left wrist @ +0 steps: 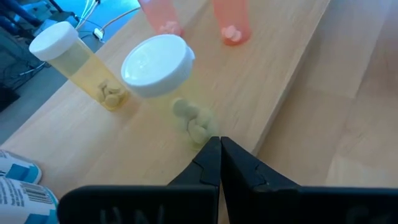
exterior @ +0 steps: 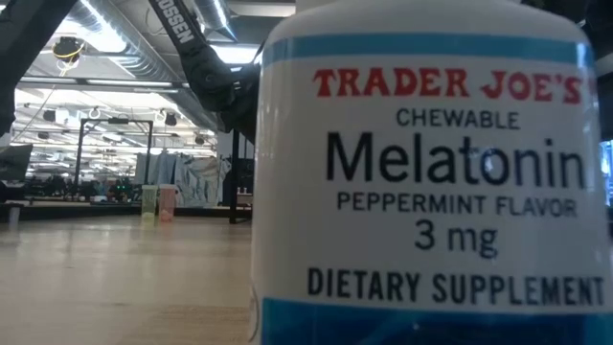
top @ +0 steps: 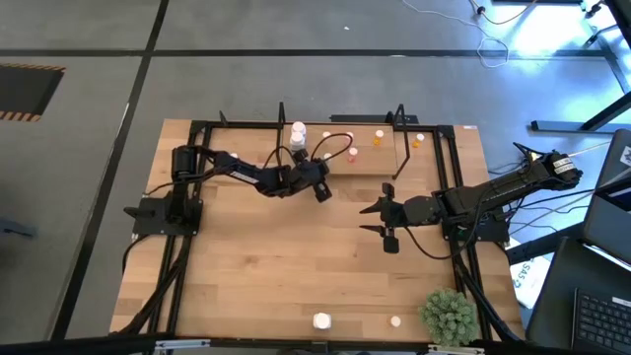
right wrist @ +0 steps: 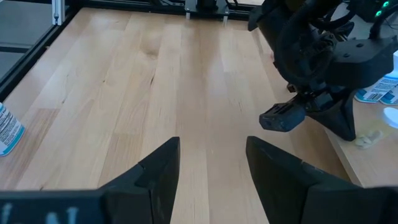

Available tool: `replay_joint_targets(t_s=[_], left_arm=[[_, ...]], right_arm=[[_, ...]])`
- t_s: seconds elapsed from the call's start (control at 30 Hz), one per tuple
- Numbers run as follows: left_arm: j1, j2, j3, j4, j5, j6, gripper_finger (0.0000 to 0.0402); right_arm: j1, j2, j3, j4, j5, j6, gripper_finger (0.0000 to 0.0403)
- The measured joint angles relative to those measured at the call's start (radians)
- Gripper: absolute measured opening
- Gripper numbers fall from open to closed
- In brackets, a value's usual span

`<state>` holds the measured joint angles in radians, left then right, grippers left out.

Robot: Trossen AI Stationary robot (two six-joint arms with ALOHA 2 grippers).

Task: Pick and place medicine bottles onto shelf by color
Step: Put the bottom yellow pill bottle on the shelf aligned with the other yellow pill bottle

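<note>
A: Big white bottle with a blue band and a Melatonin label (exterior: pixel 431 182) fills the low view, right against the lens. From above it's the white bottle at the table's near edge (top: pixel 321 320), well apart from both grippers.

B: Left gripper?

A: Left gripper (top: pixel 322 190) sits at the front edge of the low shelf with a pale wood base and thin black end frames (top: pixel 370 158). Fingers (left wrist: pixel 211 163) pressed together, nothing between them.

B: What's just ahead of its tips?

A: Clear yellowish vial with a white cap and pale tablets inside (left wrist: pixel 168 84), standing on the shelf base just past the fingertips, apart from them. Second yellowish white-capped vial (left wrist: pixel 78 65) stands beside it, farther off. Two pinkish-orange vials (left wrist: pixel 231 22) stand behind those, tops cut off. A white bottle with a blue-striped label (left wrist: pixel 18 190) shows at the corner, on the shelf too.

B: Right gripper?

A: Right gripper (top: pixel 385 219) hangs over bare wooden tabletop (top: pixel 276 266), well apart from the shelf and from every bottle. Fingers (right wrist: pixel 155 174) partly open, holding nothing. Its wrist view shows the left arm's gripper ahead by the shelf edge.

B: Other bottles?

A: One orange vial on the shelf's far side, another on the table just outside its end frame, beyond the right gripper. Small cream bottle (top: pixel 395 320) at the near edge, next to a green bushy plant (top: pixel 449 314).
</note>
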<state>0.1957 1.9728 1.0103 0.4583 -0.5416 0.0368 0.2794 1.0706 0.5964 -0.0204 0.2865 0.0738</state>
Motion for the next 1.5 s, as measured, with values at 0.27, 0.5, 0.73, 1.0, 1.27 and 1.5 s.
replay_joint_targets(t_s=[0.27,0.5,0.73,1.0,1.27,1.5], left_arm=[[0.016,0.015,0.001,0.019,0.008,0.0,0.0],[0.019,0.02,0.0,0.052,0.001,0.027,0.0],[0.041,0.02,0.0,0.056,0.0,0.027,0.0],[0.056,0.02,0.0,0.058,-0.001,0.028,0.0],[0.037,0.015,-0.001,0.054,-0.016,0.049,0.0],[-0.04,-0.011,-0.001,0.038,-0.096,0.113,0.0]], right_arm=[[0.0,0.0,0.0,0.0,0.0,0.0,0.0188],[0.0,0.0,0.0,0.0,0.0,0.0,0.0188],[0.0,0.0,0.0,0.0,0.0,0.0,0.0188],[0.0,0.0,0.0,0.0,0.001,0.0,0.0188],[0.0,0.0,0.0,0.0,0.001,-0.001,0.0188],[0.0,0.0,0.0,0.0,0.063,-0.003,0.0188]])
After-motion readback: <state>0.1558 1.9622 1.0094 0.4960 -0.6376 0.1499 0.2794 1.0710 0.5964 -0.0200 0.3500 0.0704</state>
